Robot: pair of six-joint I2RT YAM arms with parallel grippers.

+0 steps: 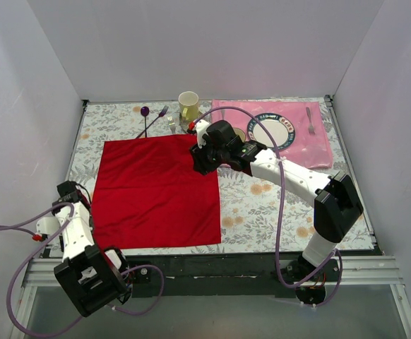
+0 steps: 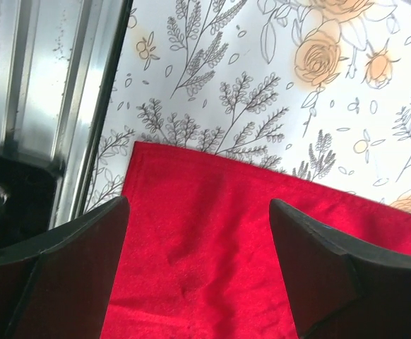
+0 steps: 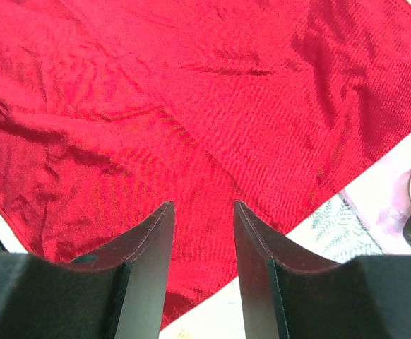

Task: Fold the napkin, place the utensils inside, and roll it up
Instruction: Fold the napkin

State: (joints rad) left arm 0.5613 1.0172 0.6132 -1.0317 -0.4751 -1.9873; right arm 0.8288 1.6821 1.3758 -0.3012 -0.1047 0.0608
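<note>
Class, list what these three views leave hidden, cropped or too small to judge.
- Top view: far right corner of the napkin, under the right gripper.
- Top view: part of the plate, behind the right arm.
- Top view: the fork by the mug, too small for detail.
- Both wrist views: most of the napkin, cropped.

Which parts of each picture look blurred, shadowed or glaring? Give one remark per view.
Top external: even light, the napkin sharp and free of glare. Left wrist: dark fingers blurred up close, bright glare on the metal rail. Right wrist: fingers soft-edged, the napkin creases shaded.
</note>
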